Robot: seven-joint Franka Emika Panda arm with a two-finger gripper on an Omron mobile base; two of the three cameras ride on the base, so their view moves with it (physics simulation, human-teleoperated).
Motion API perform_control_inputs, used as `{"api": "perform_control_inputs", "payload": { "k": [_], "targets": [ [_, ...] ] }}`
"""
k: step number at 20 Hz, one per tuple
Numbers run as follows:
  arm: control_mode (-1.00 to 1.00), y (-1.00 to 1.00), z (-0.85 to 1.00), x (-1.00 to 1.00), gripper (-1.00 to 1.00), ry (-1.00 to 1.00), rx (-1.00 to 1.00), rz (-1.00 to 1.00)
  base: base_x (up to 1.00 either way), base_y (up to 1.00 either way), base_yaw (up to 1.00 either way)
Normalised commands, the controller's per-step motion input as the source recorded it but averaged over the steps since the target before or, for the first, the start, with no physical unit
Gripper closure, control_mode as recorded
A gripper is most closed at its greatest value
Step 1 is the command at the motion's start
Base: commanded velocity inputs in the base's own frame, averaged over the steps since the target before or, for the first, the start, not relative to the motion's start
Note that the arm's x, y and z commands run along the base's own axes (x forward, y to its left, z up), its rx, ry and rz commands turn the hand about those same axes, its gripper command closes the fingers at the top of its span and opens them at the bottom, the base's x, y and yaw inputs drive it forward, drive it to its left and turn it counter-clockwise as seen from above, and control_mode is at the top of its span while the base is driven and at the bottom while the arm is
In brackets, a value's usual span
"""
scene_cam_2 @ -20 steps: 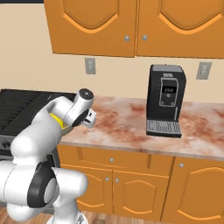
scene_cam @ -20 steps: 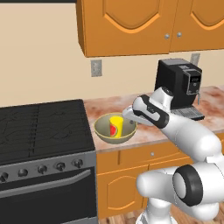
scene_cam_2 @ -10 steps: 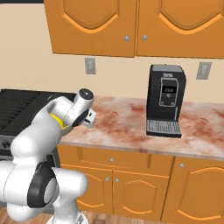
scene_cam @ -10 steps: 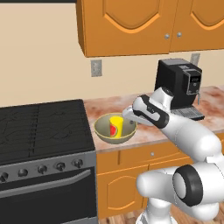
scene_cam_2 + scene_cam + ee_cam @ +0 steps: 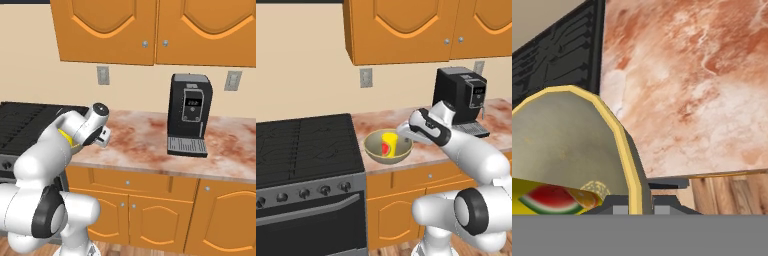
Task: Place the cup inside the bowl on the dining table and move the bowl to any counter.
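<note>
the white panda arm rises from the base, bends at the elbow and reaches forward and to its left over the narrow reddish-brown and cream marble counter (image 5: 421, 150), the forearm sloping down toward the round olive-tan bowl with a paler rim (image 5: 374, 146). the wrist is turned so the hand points at the bowl's right rim. the two-finger gripper (image 5: 406, 140) is pinched nearly shut on that rim: in the hand view its dark finger tips (image 5: 619, 206) sit either side of the thin yellow edge of the bowl, one inside the wall and one outside.

the bowl sits low at the counter, just right of the black gas stove (image 5: 303, 150); whether its base touches the marble i cannot tell. the small yellow cylindrical cup with a red mark (image 5: 388, 144) stands inside the bowl, near its middle, clear of the gripped rim. a black coffee machine (image 5: 458, 97) stands on the counter behind the arm, well apart from the bowl, under orange wall cabinets (image 5: 406, 27).
</note>
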Motion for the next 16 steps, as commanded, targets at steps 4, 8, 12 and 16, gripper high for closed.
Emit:
{"api": "perform_control_inputs", "payload": {
  "k": [4,8,12,16],
  "targets": [
    [-1.00,-0.09,0.00,0.00,1.00,0.00,0.04,-0.04,0.00,0.00,0.00],
    [-1.00,-0.04,0.00,0.00,1.00,0.01,0.00,-0.08,0.00,0.00,0.00],
    [-1.00,-0.22,0.00,0.08,1.00,0.01,0.00,-0.12,0.00,0.00,0.00],
    [-1.00,-0.42,0.00,0.33,1.00,0.00,0.00,-0.13,0.00,0.00,0.00]
  ]
}}
